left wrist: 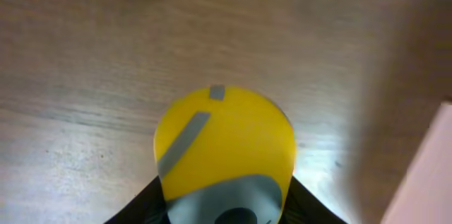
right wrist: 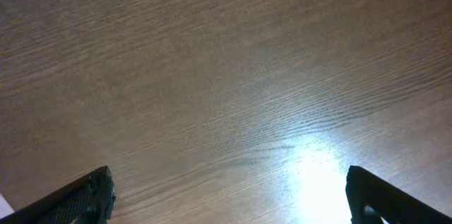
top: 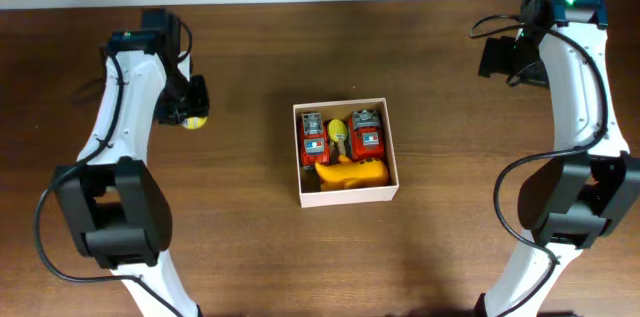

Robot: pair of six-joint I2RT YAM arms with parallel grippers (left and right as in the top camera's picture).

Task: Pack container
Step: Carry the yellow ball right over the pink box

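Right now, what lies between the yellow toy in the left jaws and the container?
Only bare table, in the overhead view, between yellow toy and container.

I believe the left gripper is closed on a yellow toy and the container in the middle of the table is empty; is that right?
Not quite. The container is not empty: the overhead view shows two red toys and some yellow pieces inside it. The rest stands: the left gripper is closed on the yellow toy.
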